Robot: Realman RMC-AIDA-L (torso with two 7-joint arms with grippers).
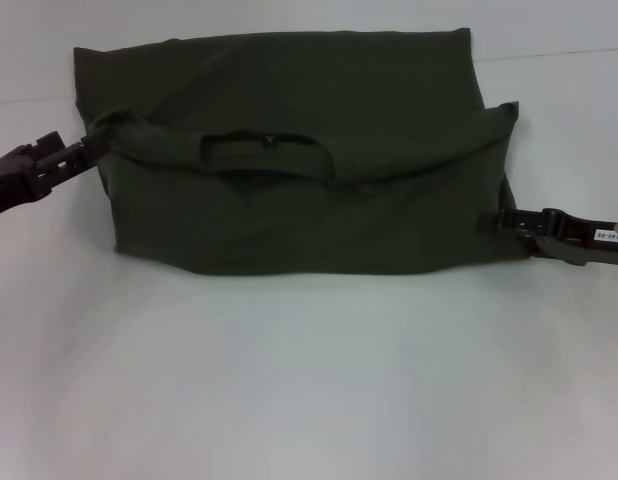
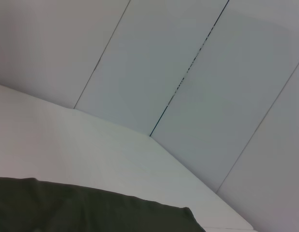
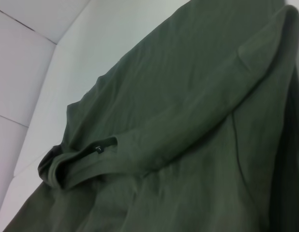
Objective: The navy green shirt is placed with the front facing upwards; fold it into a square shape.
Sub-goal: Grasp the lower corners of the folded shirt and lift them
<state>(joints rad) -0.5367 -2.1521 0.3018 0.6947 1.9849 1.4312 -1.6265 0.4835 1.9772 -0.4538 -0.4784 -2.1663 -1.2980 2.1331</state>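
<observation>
Left pincer (image 1: pixel 92 146) touches olive green shirt (image 1: pixel 309 180); right pincer (image 1: pixel 492 222) touches its edge.

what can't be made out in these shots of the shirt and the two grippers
- Dark olive-green cotton shirt: its chest side is folded under in the head view; only plain fabric and the neck opening show.
- Left gripper: its tip meets the shirt's edge in the head view; absent from the left wrist view.
- Right gripper: the same at the opposite edge; the right wrist view shows only cloth, table and wall.
</observation>
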